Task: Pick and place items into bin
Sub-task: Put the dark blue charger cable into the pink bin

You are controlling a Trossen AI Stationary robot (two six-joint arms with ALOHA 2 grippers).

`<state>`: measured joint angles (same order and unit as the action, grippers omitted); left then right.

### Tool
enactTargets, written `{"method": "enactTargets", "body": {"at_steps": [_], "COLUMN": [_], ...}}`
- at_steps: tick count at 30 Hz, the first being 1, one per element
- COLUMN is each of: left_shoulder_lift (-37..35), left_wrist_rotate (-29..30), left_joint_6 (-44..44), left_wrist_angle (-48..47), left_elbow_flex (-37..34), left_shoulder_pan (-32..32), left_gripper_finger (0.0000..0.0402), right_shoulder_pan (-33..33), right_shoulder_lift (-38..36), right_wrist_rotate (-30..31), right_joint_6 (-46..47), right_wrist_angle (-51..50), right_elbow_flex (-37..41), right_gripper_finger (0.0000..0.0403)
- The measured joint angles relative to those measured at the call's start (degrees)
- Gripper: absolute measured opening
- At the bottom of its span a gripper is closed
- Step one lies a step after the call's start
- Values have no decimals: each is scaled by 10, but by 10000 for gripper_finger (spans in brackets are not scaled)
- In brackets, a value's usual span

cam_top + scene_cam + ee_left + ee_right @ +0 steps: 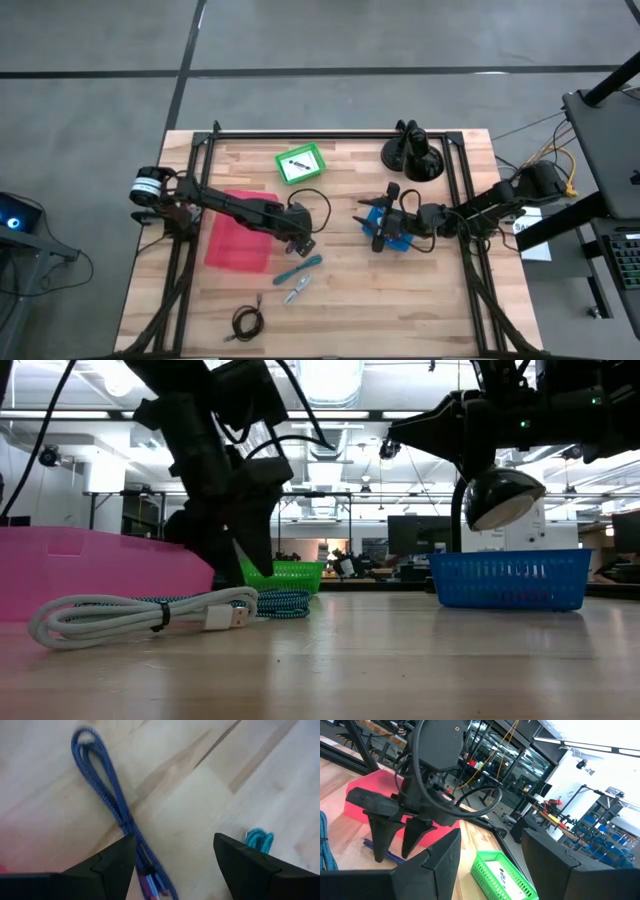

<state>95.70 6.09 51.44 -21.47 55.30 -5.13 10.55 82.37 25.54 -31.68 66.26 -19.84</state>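
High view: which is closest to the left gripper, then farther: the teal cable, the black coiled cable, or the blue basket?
From the left gripper:
1. Teal cable, just below it.
2. Blue basket, to the right, under the right gripper.
3. Black coiled cable, near the table's front edge.

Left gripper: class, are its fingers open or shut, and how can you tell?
Open. The left gripper shows bare wood between its two fingers, and the blue cable runs into that gap, not yet clamped.

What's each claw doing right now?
Left claw: open, empty, low over the blue cable.
Right claw: open, empty, above the blue basket.
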Motion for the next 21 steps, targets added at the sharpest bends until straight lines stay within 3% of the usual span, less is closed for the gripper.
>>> {"method": "enactTargets", "body": {"at_steps": [10, 21], "left_shoulder_lift": [1, 47], "left_wrist_rotate": [90, 94], "left_joint_6": [-28, -45], "left_wrist_angle": [0, 39], "left_elbow_flex": [2, -1], "left_shoulder_pan": [36, 53], "left_gripper_finger": [248, 248], "right_shoulder_pan": [0, 0], "right_shoulder_lift": [0, 0], "right_wrist_rotate": [0, 0], "right_joint_6": [0, -2], "right_wrist_angle": [0, 0], "right_elbow_flex": [0, 0], "right_gripper_finger": [196, 196]}}
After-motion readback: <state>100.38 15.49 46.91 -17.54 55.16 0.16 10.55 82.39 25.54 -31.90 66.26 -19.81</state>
